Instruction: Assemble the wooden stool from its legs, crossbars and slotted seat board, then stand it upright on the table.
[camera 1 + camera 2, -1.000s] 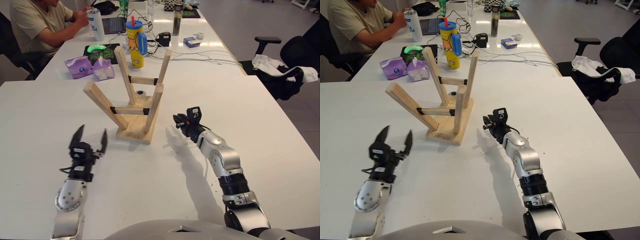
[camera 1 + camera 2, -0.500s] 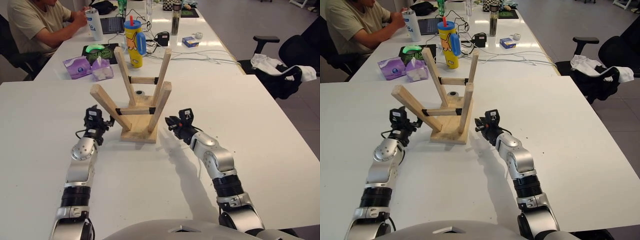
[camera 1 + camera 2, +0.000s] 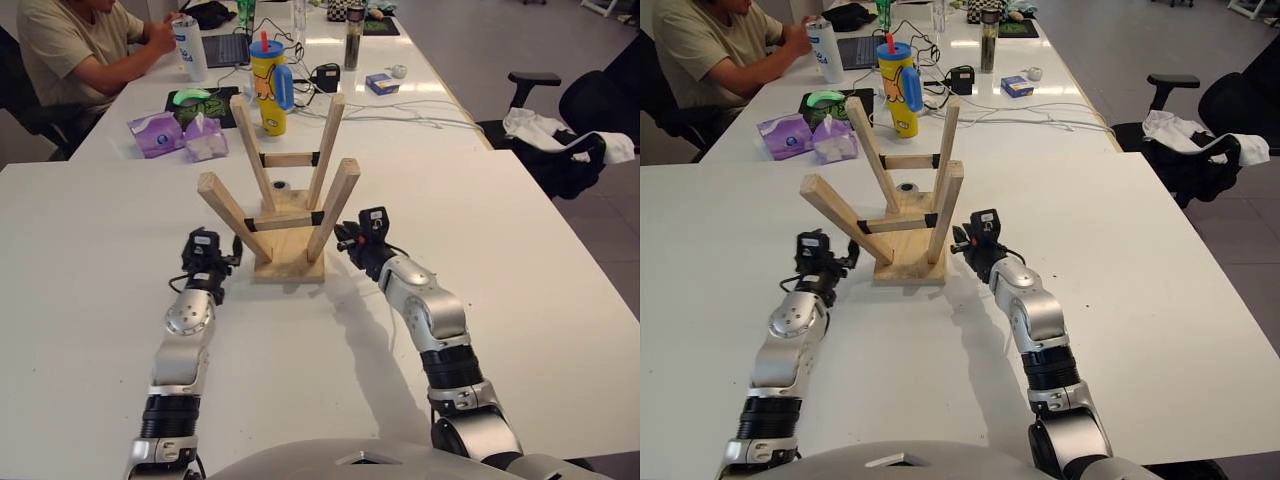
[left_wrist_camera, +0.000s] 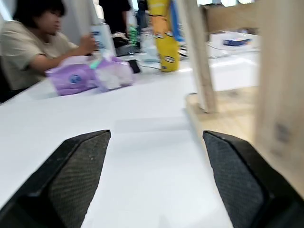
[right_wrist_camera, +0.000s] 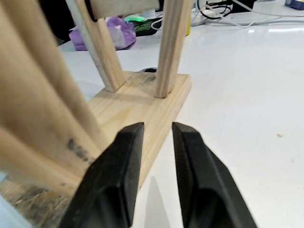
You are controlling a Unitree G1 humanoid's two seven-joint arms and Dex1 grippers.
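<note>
The pale wooden four-legged stool (image 3: 285,215) is lying inverted, seat down, with the wide-open, empty left gripper (image 3: 205,247) and the narrowly parted, apparently empty right gripper (image 3: 347,240) flanking its seat; both should be gripping opposite sides evenly before overturning.

no readable text, no legible labels or numbers

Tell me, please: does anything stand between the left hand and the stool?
Nothing visible does. The left hand is open just beside the upside-down stool, and only bare table lies between it and the seat board.
</note>
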